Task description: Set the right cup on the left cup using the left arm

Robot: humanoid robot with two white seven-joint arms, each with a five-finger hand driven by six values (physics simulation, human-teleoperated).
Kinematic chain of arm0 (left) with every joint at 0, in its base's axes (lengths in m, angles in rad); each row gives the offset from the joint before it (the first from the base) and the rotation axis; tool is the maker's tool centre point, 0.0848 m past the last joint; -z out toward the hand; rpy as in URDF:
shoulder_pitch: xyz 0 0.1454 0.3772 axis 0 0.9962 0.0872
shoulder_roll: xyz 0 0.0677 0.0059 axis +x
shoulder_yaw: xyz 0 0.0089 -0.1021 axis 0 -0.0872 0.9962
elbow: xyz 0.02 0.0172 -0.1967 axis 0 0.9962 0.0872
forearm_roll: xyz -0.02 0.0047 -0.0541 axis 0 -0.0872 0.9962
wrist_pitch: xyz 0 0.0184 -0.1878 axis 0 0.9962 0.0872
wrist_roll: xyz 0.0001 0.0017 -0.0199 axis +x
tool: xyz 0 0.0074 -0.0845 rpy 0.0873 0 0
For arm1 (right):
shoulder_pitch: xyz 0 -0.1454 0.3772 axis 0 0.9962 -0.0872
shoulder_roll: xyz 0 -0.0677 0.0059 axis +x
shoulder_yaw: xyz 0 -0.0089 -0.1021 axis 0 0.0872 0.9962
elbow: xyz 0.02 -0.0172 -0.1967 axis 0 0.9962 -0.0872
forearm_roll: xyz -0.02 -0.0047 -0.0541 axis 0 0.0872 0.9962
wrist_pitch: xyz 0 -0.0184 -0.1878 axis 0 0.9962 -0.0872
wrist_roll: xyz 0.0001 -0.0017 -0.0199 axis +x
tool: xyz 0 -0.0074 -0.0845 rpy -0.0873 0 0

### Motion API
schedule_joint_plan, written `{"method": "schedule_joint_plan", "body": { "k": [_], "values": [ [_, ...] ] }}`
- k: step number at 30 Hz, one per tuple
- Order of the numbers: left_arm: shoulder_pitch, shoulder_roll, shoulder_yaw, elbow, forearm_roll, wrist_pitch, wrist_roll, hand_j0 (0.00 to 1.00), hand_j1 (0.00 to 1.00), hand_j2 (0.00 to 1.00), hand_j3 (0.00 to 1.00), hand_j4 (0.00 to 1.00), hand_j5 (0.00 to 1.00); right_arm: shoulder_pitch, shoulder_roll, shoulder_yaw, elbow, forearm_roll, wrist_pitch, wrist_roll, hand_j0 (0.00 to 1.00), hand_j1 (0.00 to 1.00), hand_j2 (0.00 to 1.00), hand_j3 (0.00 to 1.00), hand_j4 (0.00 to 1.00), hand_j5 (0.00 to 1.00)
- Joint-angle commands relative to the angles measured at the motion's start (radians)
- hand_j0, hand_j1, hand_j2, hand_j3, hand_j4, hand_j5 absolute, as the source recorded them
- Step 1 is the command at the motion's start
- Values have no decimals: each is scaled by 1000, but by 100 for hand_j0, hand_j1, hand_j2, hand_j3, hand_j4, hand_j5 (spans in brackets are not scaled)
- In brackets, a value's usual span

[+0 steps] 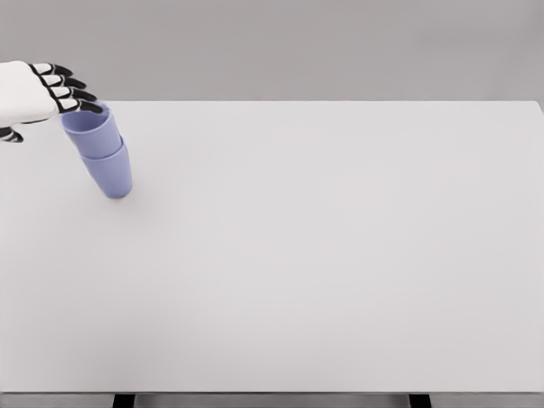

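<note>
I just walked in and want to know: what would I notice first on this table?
Two purple cups stacked one inside the other, standing near the far left corner of the big white table. Right beside them, a white left hand with black finger joints reaches in from the left edge, its fingertips at the top cup's rim.

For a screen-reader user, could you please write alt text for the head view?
Two light-purple cups are nested, the upper cup sitting in the lower cup, near the far left of a white table. The left hand reaches in from the left, its fingers at the upper cup's rim.
</note>
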Motion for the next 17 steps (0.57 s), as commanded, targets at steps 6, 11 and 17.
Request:
{"method": "schedule_joint_plan", "body": {
  "k": [6,11,17],
  "values": [
    [3,-6,13,-58,40,2,4,100,100,100,100,100,100,0,0,0,-1,1,0,0,100,100,100,100,100,100],
    [18,-9,11,-67,40,2,2,100,100,100,100,100,100,0,0,0,1,1,0,-1,100,100,100,100,100,100],
    [28,-10,13,-103,45,2,4,100,100,100,100,100,100,0,0,0,-1,1,0,0,100,100,100,100,100,100]
  ]
}}
